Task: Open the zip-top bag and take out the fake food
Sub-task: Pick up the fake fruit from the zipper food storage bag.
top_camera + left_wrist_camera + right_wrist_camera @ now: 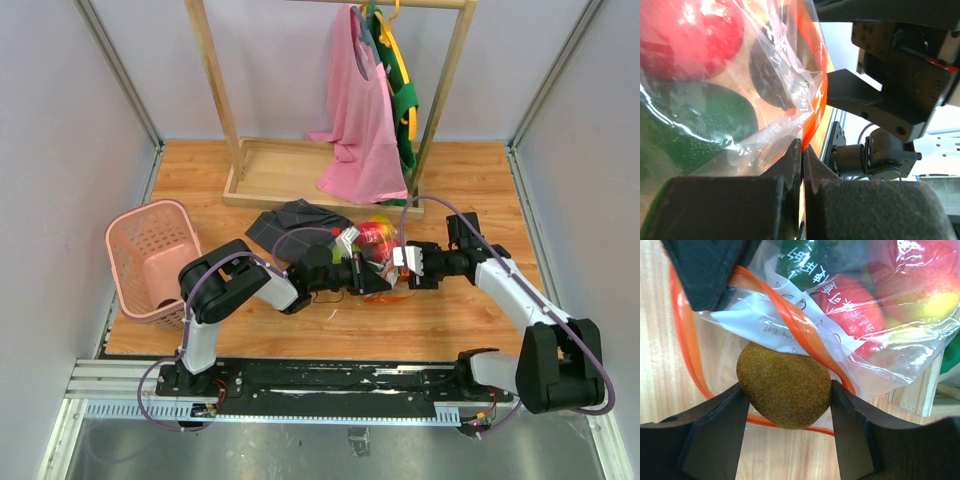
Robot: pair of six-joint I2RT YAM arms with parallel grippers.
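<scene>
The zip-top bag (375,245), clear crinkled film with an orange-red zip strip (795,322), sits mid-worktop (470,320), bulging with glossy fake food: a red fruit (690,30), a pebbled dark green one (695,120) and a red-yellow one (920,280). Both arms reach low and nearly level toward it from either side. The left jaws are pinched narrow on the bag's edge by the strip. The right jaws hold a brown, felt-textured, egg-shaped kiwi (784,385) at the bag's mouth. White Chinese characters are printed on the film, too skewed to read.
</scene>
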